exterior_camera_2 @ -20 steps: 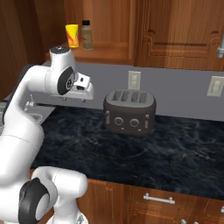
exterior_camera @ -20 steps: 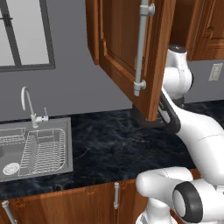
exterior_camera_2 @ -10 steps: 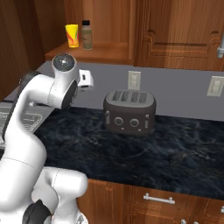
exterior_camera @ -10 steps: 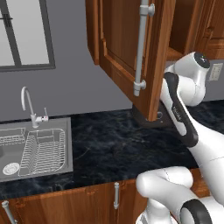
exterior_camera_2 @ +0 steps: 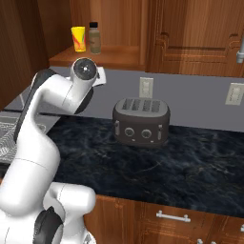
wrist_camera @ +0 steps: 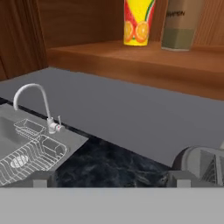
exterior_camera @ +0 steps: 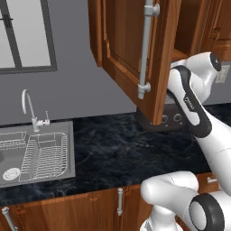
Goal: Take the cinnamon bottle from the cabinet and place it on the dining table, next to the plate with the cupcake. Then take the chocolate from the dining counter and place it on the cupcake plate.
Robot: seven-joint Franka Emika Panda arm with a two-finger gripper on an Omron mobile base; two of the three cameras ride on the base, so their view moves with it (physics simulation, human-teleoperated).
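- Two containers are seen on the open cabinet (exterior_camera_2: 119, 28) shelf: a yellow cup printed with orange slices (exterior_camera_2: 78, 38) and, just beside it, the cinnamon bottle (exterior_camera_2: 95, 38), tan-brown with a dark cap; both stand upright, set back from the shelf's front edge.
- In the hand view the same pair is seen at the top of the frame, the cup (wrist_camera: 139, 22) to the left and the bottle (wrist_camera: 181, 24) to the right, slightly apart; the bottle's top is cut off by the frame.
- The tool (wrist_camera: 109, 178) is spread wide, its two dark fingertips (wrist_camera: 41, 178) being seen far apart at the bottom of the hand view; nothing is held between them; it is kept below the shelf and well apart from the bottle.
- The cabinet door (exterior_camera: 135, 54) is swung open, its grey bar handle (exterior_camera: 146, 49) vertical.
- A dark toaster (exterior_camera_2: 141, 121) rests on the black marbled surface (exterior_camera_2: 167, 162) against the wall; a sink (exterior_camera: 34, 153) with a wire rack and a curved tap (exterior_camera: 31, 110) is set in the surface to the left.
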